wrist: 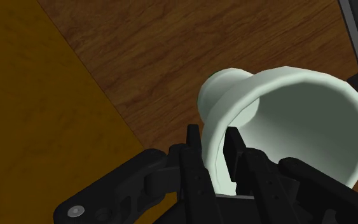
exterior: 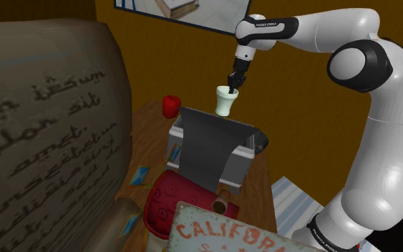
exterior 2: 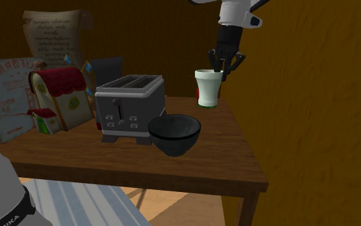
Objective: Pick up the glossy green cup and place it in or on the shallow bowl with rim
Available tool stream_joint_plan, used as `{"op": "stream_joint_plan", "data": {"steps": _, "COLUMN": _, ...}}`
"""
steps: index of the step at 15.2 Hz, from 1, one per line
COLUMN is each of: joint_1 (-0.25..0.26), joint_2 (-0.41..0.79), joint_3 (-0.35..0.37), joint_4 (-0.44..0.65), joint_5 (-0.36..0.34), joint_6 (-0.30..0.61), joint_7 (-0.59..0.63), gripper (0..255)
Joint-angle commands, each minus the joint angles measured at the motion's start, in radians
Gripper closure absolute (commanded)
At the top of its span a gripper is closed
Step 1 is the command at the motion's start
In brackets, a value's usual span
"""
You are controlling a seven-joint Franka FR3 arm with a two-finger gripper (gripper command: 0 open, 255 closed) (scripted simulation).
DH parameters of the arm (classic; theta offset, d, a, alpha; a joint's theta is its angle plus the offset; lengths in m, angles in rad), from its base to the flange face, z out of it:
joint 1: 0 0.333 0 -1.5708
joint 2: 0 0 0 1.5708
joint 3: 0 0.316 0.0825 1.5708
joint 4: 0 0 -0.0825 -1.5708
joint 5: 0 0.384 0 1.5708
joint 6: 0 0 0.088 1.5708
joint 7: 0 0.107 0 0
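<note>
While 2nd exterior view puts the dark bowl on the bench just in front of the toaster, w/ the pale green cup farther back to that view's right, wrist view gives the grip: fingers pinch the rim, one inside, one outside. Shoulder view adds a red object beyond the toaster.

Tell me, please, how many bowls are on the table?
1: the dark bowl sits beside the toaster, toward the second exterior view's right; others may be hidden behind clutter.
</note>
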Motion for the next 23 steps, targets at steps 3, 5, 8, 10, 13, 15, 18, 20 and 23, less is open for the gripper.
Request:
{"op": "stream_joint_plan", "data": {"steps": 3, "joint_1": -0.003, "joint_2": 0.003, "joint_3": -0.001, "joint_4": 0.058, "joint_5": 0.000, "joint_6": -0.055, "joint_7": 0.005, "gripper": 255}}
{"op": "stream_joint_plan", "data": {"steps": 5, "joint_1": -0.005, "joint_2": 0.005, "joint_3": -0.001, "joint_4": 0.088, "joint_5": 0.000, "joint_6": -0.082, "joint_7": 0.007, "gripper": 255}}
{"op": "stream_joint_plan", "data": {"steps": 8, "joint_1": -0.007, "joint_2": 0.011, "joint_3": -0.001, "joint_4": 0.137, "joint_5": 0.000, "joint_6": -0.126, "joint_7": 0.010, "gripper": 255}}
{"op": "stream_joint_plan", "data": {"steps": 10, "joint_1": -0.010, "joint_2": 0.017, "joint_3": -0.002, "joint_4": 0.173, "joint_5": 0.001, "joint_6": -0.155, "joint_7": 0.013, "gripper": 255}}
{"op": "stream_joint_plan", "data": {"steps": 13, "joint_1": -0.008, "joint_2": -0.027, "joint_3": -0.005, "joint_4": 0.138, "joint_5": -0.006, "joint_6": -0.164, "joint_7": 0.011, "gripper": 255}}
{"op": "stream_joint_plan", "data": {"steps": 15, "joint_1": -0.002, "joint_2": -0.117, "joint_3": -0.010, "joint_4": 0.029, "joint_5": -0.022, "joint_6": -0.145, "joint_7": 0.005, "gripper": 255}}
{"op": "stream_joint_plan", "data": {"steps": 18, "joint_1": 0.001, "joint_2": -0.243, "joint_3": -0.016, "joint_4": -0.109, "joint_5": -0.046, "joint_6": -0.131, "joint_7": -0.001, "gripper": 255}}
{"op": "stream_joint_plan", "data": {"steps": 20, "joint_1": 0.001, "joint_2": -0.323, "joint_3": -0.019, "joint_4": -0.188, "joint_5": -0.063, "joint_6": -0.129, "joint_7": -0.004, "gripper": 255}}
{"op": "stream_joint_plan", "data": {"steps": 23, "joint_1": -0.004, "joint_2": -0.437, "joint_3": -0.023, "joint_4": -0.293, "joint_5": -0.087, "joint_6": -0.137, "joint_7": -0.008, "gripper": 255}}
